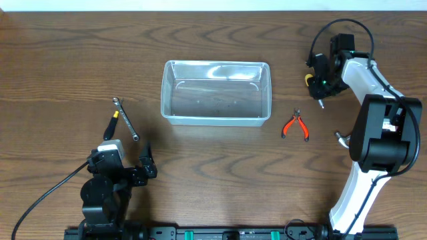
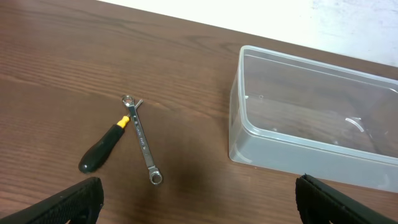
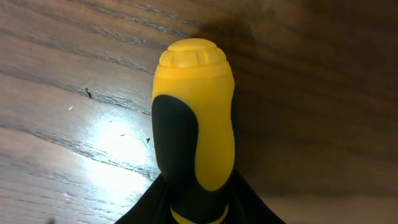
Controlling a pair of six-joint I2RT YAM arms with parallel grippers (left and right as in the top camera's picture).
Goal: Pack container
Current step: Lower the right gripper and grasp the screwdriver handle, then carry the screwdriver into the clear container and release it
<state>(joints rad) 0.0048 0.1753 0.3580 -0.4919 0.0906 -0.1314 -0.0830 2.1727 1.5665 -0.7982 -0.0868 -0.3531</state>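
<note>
Fingers [image 3: 140, 210] of right gripper [image 1: 319, 80] clamped on yellow-and-black screwdriver handle [image 3: 194, 124], right of container [image 1: 215, 120]. Left gripper [image 2: 199, 208] spread wide, holding nothing. Container mid-table, upright, nothing inside. Judged: thin clear plastic, light, slick, walls likely flex. Best hold is the rim of a short wall.

container [image 1: 215, 120] top open, pliers [image 1: 295, 126] and wrench [image 1: 125, 120] flanking

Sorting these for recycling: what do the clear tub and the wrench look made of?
The container: likely plastic, clear and glossy; you see straight through its walls, and the rim catches soft highlights. The wrench: bare metal, probably steel; silvery with bright glints.
</note>
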